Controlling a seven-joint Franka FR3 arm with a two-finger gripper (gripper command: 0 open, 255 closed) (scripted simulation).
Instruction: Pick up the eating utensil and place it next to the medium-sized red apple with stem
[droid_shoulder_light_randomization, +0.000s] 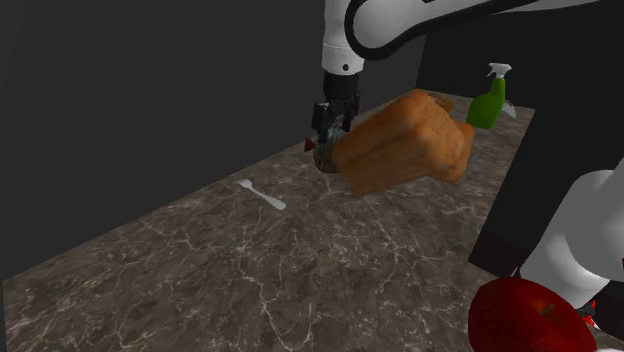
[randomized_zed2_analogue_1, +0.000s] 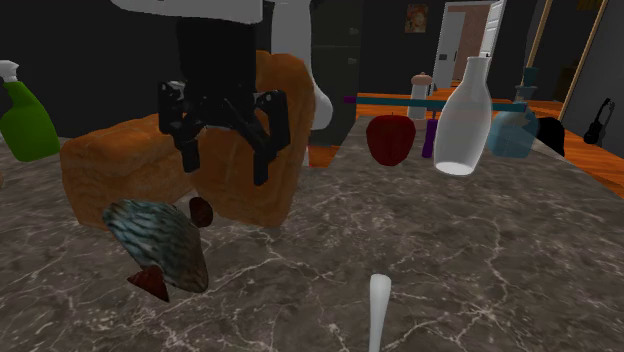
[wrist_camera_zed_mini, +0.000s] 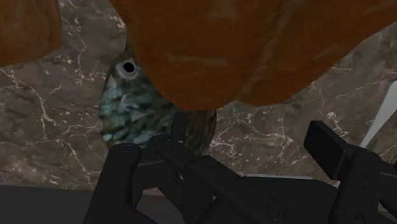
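The black gripper (randomized_zed2_analogue_1: 226, 166) is hanging above the marble counter (droid_shoulder_light_randomization: 200, 280) with its fingers standing apart and gripping nothing. It is hovering just over a scaly blue-grey toy fish (randomized_zed2_analogue_1: 160, 245), which is lying just beside a big brown loaf of bread (droid_shoulder_light_randomization: 405, 140). The white spoon (droid_shoulder_light_randomization: 263, 195) is lying flat on the bare counter, to the shoulder view's left of the fish and apart from the gripper. The red apple (droid_shoulder_light_randomization: 528, 318) with its stem is sitting at the shoulder view's lower right, well apart from the spoon. A green spray bottle (droid_shoulder_light_randomization: 488, 100) is standing beyond the loaf.
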